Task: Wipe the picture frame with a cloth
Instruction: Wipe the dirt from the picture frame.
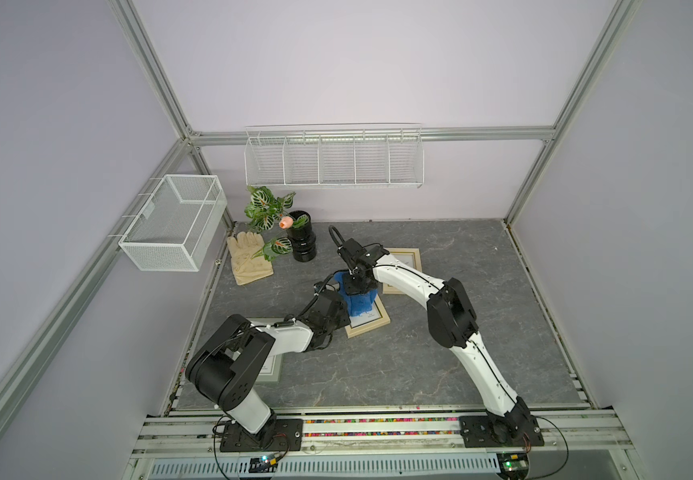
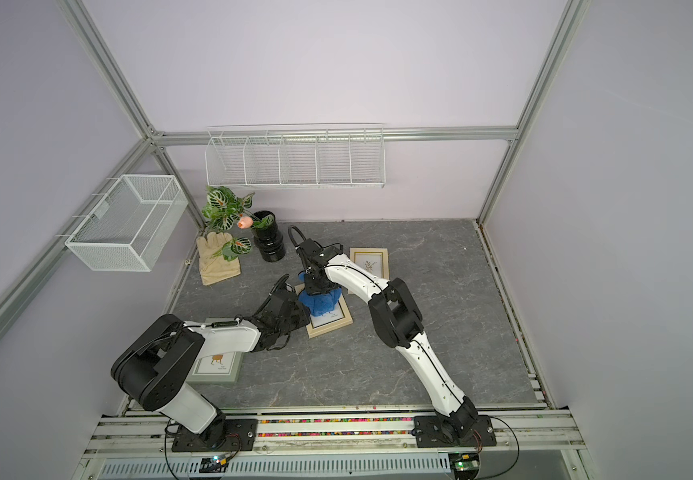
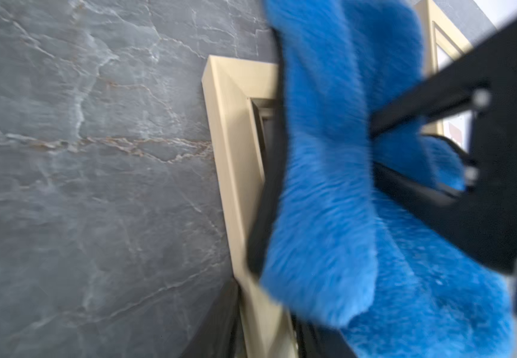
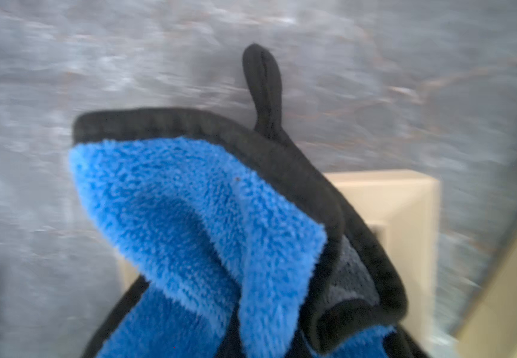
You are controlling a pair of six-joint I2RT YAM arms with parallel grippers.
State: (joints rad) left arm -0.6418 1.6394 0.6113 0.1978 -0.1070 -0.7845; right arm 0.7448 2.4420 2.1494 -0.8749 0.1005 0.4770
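Observation:
A pale wood picture frame (image 1: pixel 374 326) (image 2: pixel 334 326) lies flat on the grey stone table (image 1: pixel 419 353), near its middle. A royal-blue plush cloth (image 1: pixel 360 305) (image 2: pixel 322 305) with black edging and a black loop (image 4: pixel 263 86) is draped over the frame's far half. My right gripper (image 1: pixel 359 286) points down from above, shut on the bunched cloth (image 4: pixel 204 217). My left gripper (image 1: pixel 345 323) comes in low from the left. The left wrist view shows the frame's side rail (image 3: pixel 235 139) pinched between dark fingers (image 3: pixel 217 325), with the cloth (image 3: pixel 328 186) just beyond.
A second wood frame (image 2: pixel 369 266) lies behind, partly under the right arm. A grey-green frame (image 2: pixel 216 365) lies under the left arm at the front left. At the back left are a beige glove (image 1: pixel 249 257), a black vase (image 1: pixel 301 243) with leaves, and a wire basket (image 1: pixel 174 220).

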